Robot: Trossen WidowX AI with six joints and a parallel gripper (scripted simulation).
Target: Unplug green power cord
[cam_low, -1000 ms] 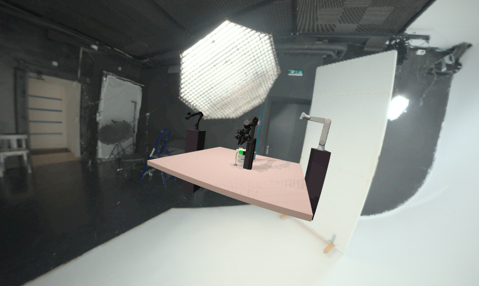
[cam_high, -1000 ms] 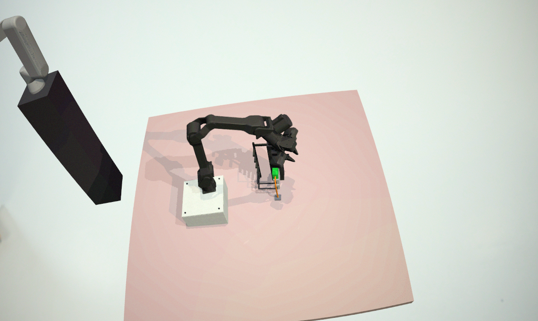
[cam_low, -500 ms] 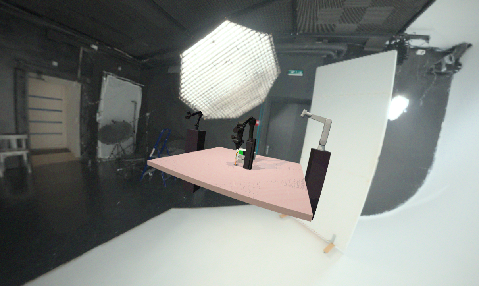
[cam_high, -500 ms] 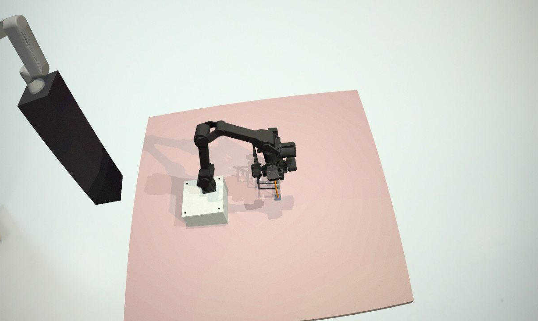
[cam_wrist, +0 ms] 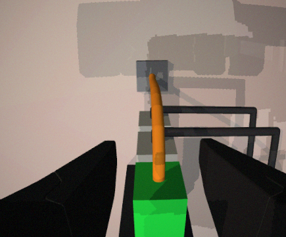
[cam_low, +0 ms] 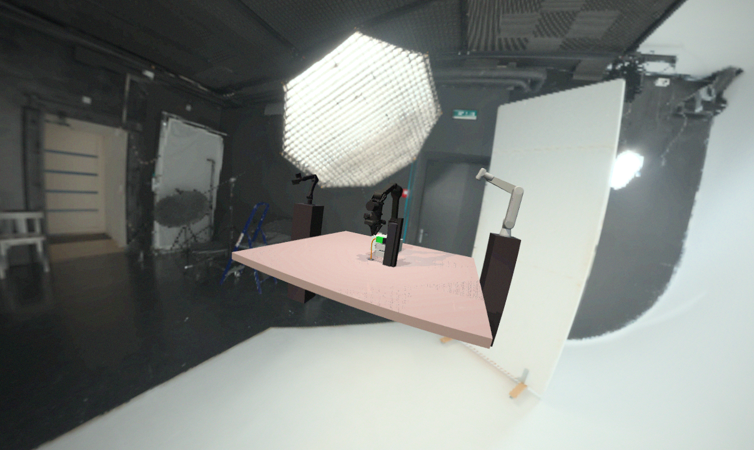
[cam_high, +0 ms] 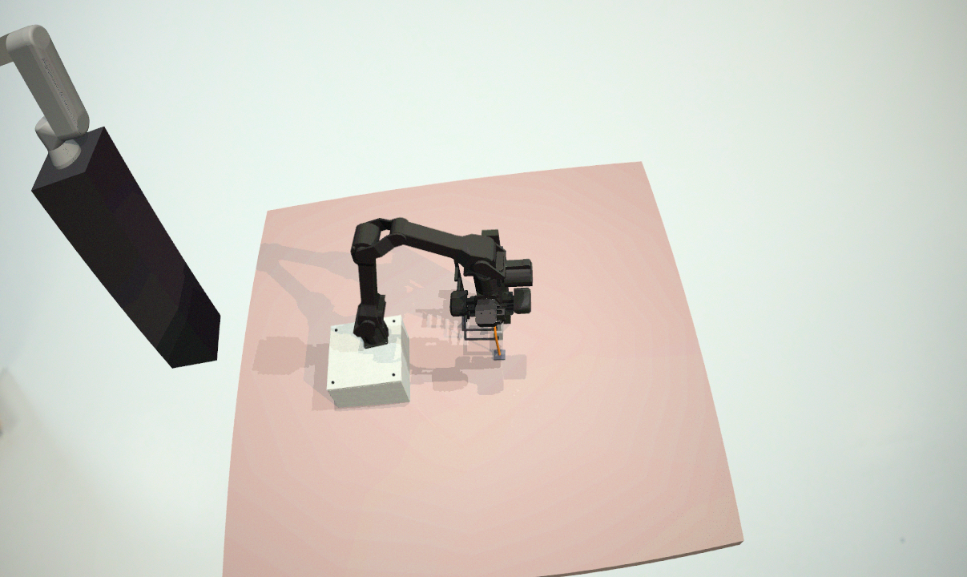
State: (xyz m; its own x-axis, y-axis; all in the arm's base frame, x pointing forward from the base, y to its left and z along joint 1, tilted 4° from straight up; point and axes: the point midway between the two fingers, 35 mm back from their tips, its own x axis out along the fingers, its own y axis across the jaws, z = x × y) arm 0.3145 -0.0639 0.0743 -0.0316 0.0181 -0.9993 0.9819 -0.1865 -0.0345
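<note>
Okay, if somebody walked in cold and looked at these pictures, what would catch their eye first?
Probably the bright green plug, sitting between the two dark fingers of the open tool in the wrist view, not yet gripped. Next, the orange cord arching from it to a small grey block on the pink table.
</note>
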